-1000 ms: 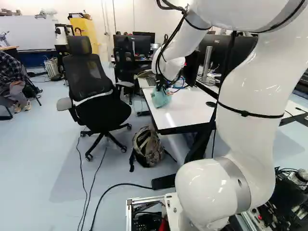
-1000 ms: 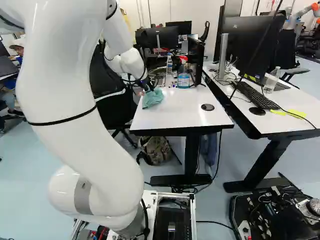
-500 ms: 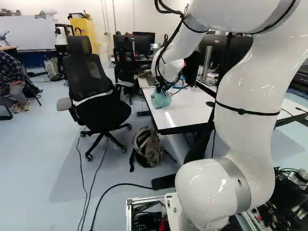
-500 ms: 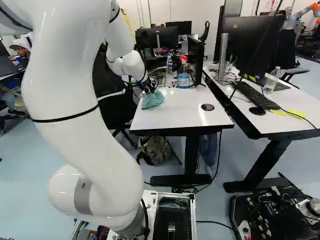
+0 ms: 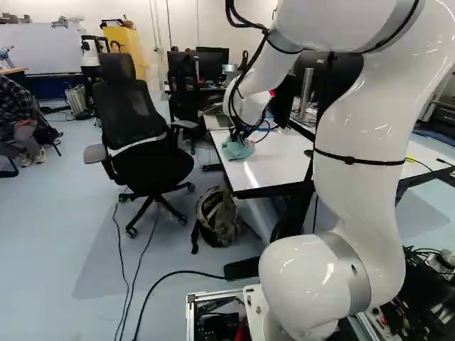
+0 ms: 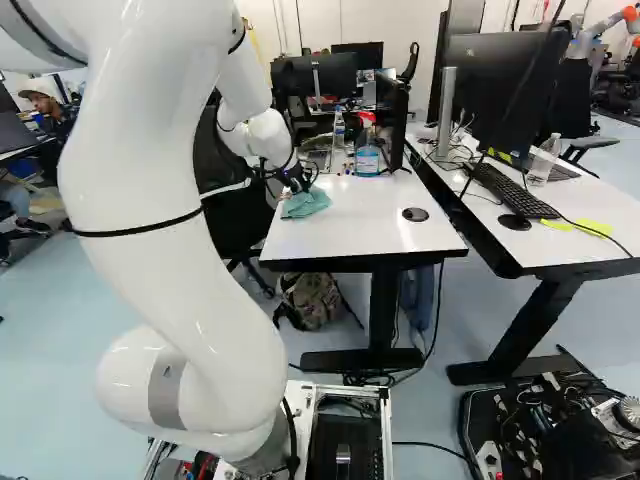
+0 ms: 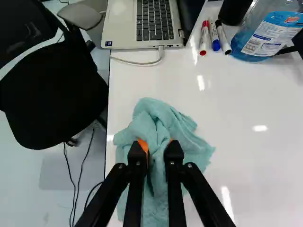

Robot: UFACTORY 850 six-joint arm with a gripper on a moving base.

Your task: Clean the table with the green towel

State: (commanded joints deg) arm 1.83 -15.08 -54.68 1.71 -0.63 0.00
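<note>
In the right base view my gripper (image 6: 297,184) is at the white table (image 6: 350,235), near its left edge, with the green towel (image 6: 307,203) under it. The wrist view shows the gripper (image 7: 156,146) shut on a bunched fold of the towel (image 7: 182,135); its orange pads press the cloth from two sides. The towel's loose parts spread around the fingers over the tabletop (image 7: 255,156), close to the table's edge. The cloth's part beneath the fingers is partly hidden.
Ahead of the gripper lie a laptop (image 7: 142,23) with its cable, several markers (image 7: 214,35) and a bottle of blue liquid (image 7: 265,33). A black office chair (image 5: 135,135) stands beside the table, a backpack (image 5: 219,217) on the floor. Another table carries a keyboard (image 6: 512,190).
The arm has shifted against its lowest joint, and the gripper has come down a little. The towel, held in it, now lies flatter on the tabletop. The base has not moved.
</note>
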